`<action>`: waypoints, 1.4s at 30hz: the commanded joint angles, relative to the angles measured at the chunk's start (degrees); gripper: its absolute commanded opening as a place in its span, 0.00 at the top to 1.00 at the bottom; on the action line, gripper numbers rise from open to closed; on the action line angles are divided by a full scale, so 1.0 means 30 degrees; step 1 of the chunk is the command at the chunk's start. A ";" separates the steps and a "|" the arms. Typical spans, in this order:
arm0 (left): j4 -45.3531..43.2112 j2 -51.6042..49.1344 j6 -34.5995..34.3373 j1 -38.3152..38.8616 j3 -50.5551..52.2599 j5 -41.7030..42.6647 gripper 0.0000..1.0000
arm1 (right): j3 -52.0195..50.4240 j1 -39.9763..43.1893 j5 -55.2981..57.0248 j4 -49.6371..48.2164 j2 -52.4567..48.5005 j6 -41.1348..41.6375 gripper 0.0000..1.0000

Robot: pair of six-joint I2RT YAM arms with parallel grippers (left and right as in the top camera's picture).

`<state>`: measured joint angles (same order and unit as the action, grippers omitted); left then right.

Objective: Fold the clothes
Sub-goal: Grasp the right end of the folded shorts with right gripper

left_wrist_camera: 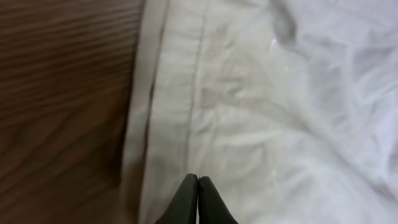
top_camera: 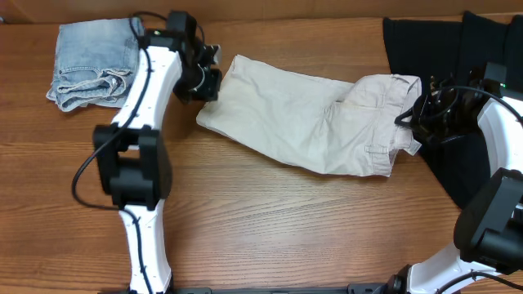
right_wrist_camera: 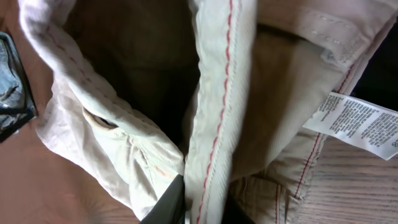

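The clothes (top_camera: 302,122), a pale cream-beige pair of shorts, lie spread across the middle of the wooden table (top_camera: 286,237). The leg hem points left and the waistband right. My left gripper (top_camera: 209,82) hangs at the hem end. In the left wrist view its fingertips (left_wrist_camera: 198,182) press together over the hem seam (left_wrist_camera: 186,93), and no cloth shows between them. My right gripper (top_camera: 414,120) is at the waistband end. There the red-stitched waistband edge (right_wrist_camera: 214,93) runs down between its dark fingers (right_wrist_camera: 169,202), which are slightly open.
A light-blue denim garment (top_camera: 90,61) lies folded at the back left, behind the left arm. Large black garments (top_camera: 441,49) cover the back right corner, under the right arm. A white care label (right_wrist_camera: 357,124) hangs from the waistband.
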<state>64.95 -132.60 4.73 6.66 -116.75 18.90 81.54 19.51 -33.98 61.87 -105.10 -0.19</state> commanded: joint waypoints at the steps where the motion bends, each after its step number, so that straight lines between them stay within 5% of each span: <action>1: -0.0692 -0.1428 0.1596 0.0153 0.0138 0.2914 0.96 | 0.0554 0.0022 -0.0029 0.0095 0.0568 -0.0087 0.87; 7: -0.0976 -0.2973 0.1996 0.0182 0.0138 0.3264 0.96 | 0.0554 0.0022 -0.0036 0.0313 0.0568 -0.0080 0.85; 9: -0.0984 -0.3322 0.1552 0.0182 0.0138 0.2295 0.96 | 0.0554 0.0022 0.0306 0.0576 0.0568 -0.0029 0.59; 10: -0.0976 -0.3373 0.0896 0.0182 0.0138 0.1406 0.96 | 0.0554 0.0022 0.0729 0.0809 0.0568 0.0153 0.26; 13: -0.0889 -0.3381 0.0036 0.0189 0.0138 -0.0306 0.96 | 0.0182 0.0022 0.3504 0.0962 0.0561 0.2069 0.03; 24: -0.0743 -0.3381 -0.0022 0.0182 0.0138 -0.0510 0.96 | -0.5858 -0.0627 0.5705 -0.4830 0.0510 0.4131 0.00; 34: -0.0714 -0.3381 -0.0029 0.0197 0.0138 -0.0495 0.96 | -0.7686 -0.4714 1.0965 -0.7766 0.0474 0.8116 0.00; 38: -0.0707 -0.3381 -0.0022 0.0197 0.0138 -0.0503 0.96 | -0.8582 -0.5785 1.1176 -0.8765 0.0474 0.9034 0.16; 39: -0.0707 -0.3381 -0.0022 0.0204 0.0138 -0.0495 0.96 | -0.8874 -0.5938 1.1162 -0.9114 0.0474 0.9406 0.33; 40: -0.0707 -0.3381 -0.0029 0.0204 0.0138 -0.0495 0.96 | -0.9122 -0.6040 1.1147 -0.9442 0.0474 0.9712 0.63; 41: -0.0707 -0.3381 -0.0029 0.0211 0.0138 -0.0495 0.96 | -0.9275 -0.6084 1.1096 -0.9653 0.0474 0.9996 0.82; 42: -0.0707 -0.3381 -0.0029 0.0211 0.0138 -0.0495 0.96 | -0.9413 -0.6091 1.1081 -0.9857 0.0474 1.0397 0.90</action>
<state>62.50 -141.12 5.48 7.42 -117.05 22.90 57.01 2.68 0.23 32.84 -101.69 25.56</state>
